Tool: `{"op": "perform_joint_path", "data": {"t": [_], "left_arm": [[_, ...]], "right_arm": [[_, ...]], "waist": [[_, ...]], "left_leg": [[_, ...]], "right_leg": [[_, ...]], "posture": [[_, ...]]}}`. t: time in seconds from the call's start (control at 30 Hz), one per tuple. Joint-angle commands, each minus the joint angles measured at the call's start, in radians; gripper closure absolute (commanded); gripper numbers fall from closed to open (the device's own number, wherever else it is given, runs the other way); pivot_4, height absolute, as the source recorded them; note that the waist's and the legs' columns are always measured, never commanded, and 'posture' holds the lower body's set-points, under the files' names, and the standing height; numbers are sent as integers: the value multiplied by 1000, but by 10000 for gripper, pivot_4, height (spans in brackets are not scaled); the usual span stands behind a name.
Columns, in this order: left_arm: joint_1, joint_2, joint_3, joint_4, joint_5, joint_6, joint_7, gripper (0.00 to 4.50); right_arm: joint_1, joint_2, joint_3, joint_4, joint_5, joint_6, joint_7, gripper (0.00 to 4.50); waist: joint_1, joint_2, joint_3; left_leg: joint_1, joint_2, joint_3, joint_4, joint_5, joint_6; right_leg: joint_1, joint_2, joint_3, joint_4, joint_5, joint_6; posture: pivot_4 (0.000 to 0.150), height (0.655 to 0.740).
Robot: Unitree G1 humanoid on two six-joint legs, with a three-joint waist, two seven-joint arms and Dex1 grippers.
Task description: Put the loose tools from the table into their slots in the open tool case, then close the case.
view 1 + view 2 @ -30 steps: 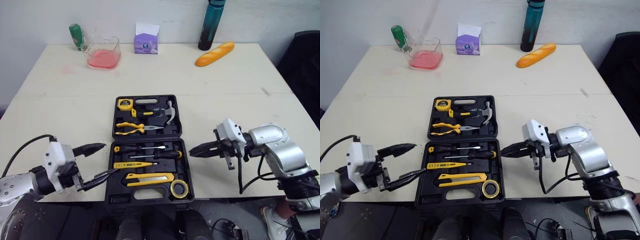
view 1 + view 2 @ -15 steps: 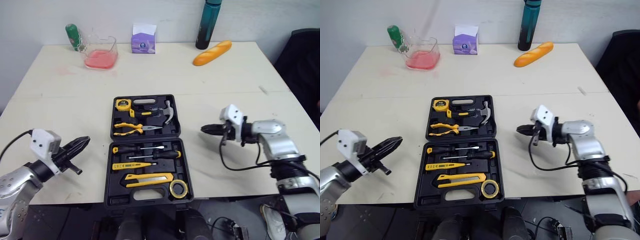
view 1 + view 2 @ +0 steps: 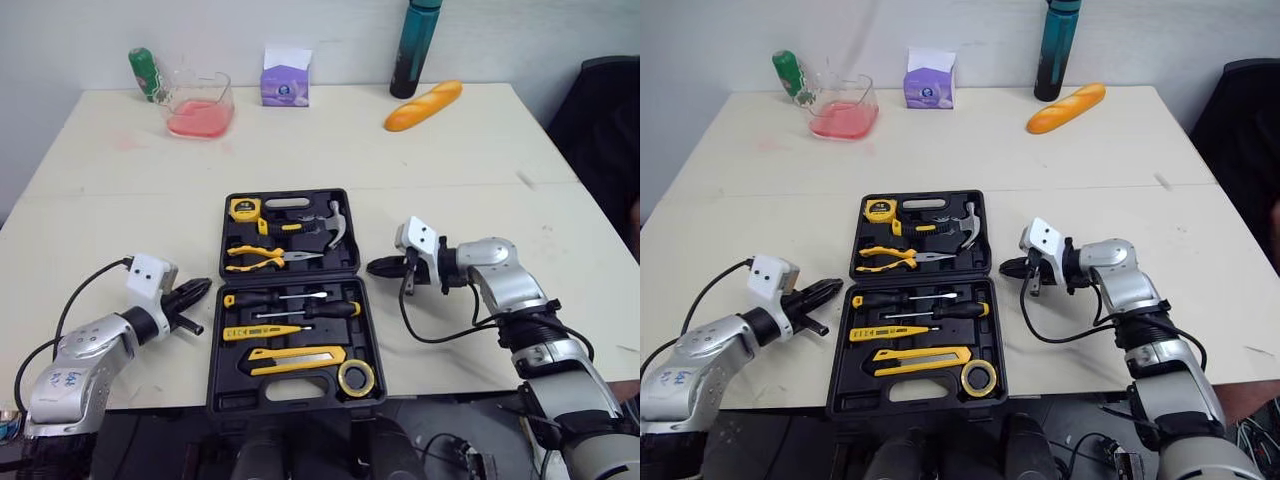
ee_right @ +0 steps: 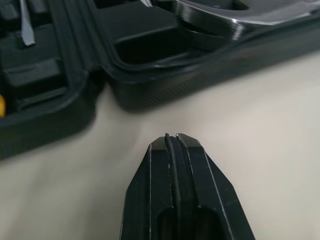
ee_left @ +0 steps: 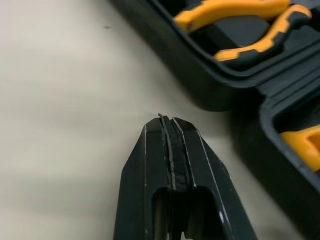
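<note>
**Both grippers sit beside the open tool case, fingers shut and empty.**

The fingers point(image 5: 147, 170) of the left gripper point(image 3: 200, 291) are pressed together with nothing in them, and so are the fingers point(image 4: 150, 172) of the right gripper point(image 3: 378, 267). Each gripper is just beside one side of the case point(image 3: 292, 280), near its hinge. The case lies open and flat at the near edge of the table point(image 3: 450, 150). The hammer point(image 3: 335, 222), pliers point(image 3: 265, 258), screwdrivers point(image 3: 280, 297) and knife point(image 3: 300, 357) sit in their slots. I think closing comes next. A push from shut fingers could slide the case off the table edge instead of folding it. A tool sitting too high could stop the lid.
</note>
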Motion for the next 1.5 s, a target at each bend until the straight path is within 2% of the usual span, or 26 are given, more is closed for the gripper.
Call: {"op": "perform_joint_path", "data": {"t": [0.03, 0.3, 0.6, 1.03, 1.4, 1.5], "left_arm": [[-33, 6, -14, 0, 9, -12, -29, 44396], [-110, 7, -86, 15, 27, 11, -77, 44396], [-161, -1, -151, 21, 31, 39, -143, 44396], [-303, -74, -202, 159, 130, 18, -122, 44396], [-249, -46, -124, 106, 135, 27, -106, 44396], [-220, -23, -60, 74, 117, 63, -88, 34840]], "right_arm": [[18, 0, 27, -88, 3, 47, 36, 45000], [58, -23, 20, -225, 21, 125, 41, 45000], [57, -38, 3, -271, 28, 163, 23, 45000], [-1, -44, -28, -127, -11, 77, -50, 45000], [-8, -61, -42, -82, -6, 78, -33, 45000], [-5, -80, -68, -91, 4, 120, -54, 45000]], "waist": [[1, 0, 0], [10, 0, 0], [11, 0, 0], [12, 0, 0], [6, 0, 0], [6, 0, 0]], "left_leg": [[0, 0, 0, 0, 0, 0], [-1, -2, -1, 0, 0, 0], [-1, -2, -1, 0, 0, 1], [-1, -4, -1, 1, 2, 2], [-1, -4, -1, 0, 2, 2], [-2, -3, -1, 0, 2, 2]], "right_leg": [[0, 0, 0, 0, 0, 0], [0, -1, -1, 0, 0, 0], [0, -2, -1, 0, 0, 0], [0, -2, -1, 0, 1, 2], [0, -2, -1, 0, 1, 2], [0, -2, -1, 0, 1, 2]], "posture": [[1500, 7400], [1500, 7400], [1500, 7400], [1500, 7400], [1500, 7400], [1500, 7400]]}}
